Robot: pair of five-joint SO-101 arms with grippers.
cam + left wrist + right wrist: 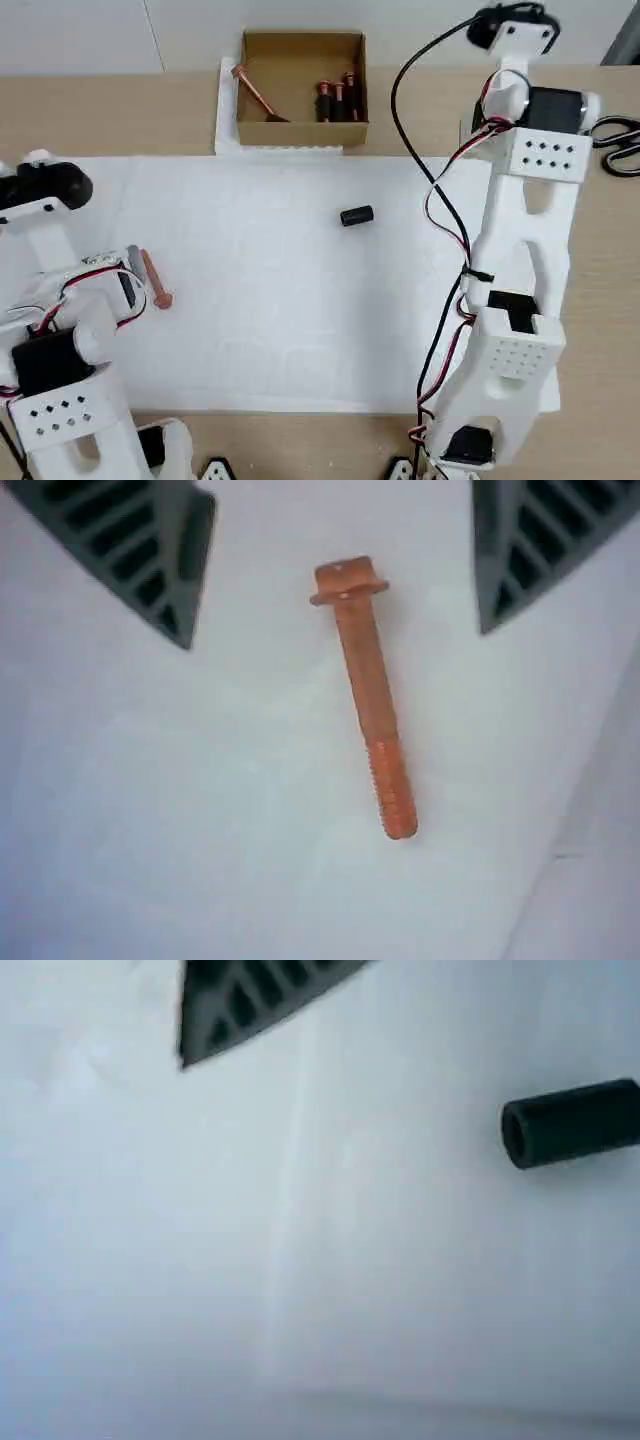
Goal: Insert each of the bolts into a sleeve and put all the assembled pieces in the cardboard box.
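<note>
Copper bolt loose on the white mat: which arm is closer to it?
Left. The left gripper hangs open at the bolt, a finger each side; the right arm stands far across the mat.

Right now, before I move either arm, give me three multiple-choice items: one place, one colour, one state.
1. Where is the loose sleeve? A on a bolt; B on the mat; C in a gripper.
2. What colour is the bolt on the mat? A silver; B black; C copper.
3. The left gripper is: A open; B shut on the bolt; C shut on the sleeve.
Key: 1 B, it lies alone on the mat. 2 C, its shank is copper. 3 A, its fingers stand apart beside the bolt.
</note>
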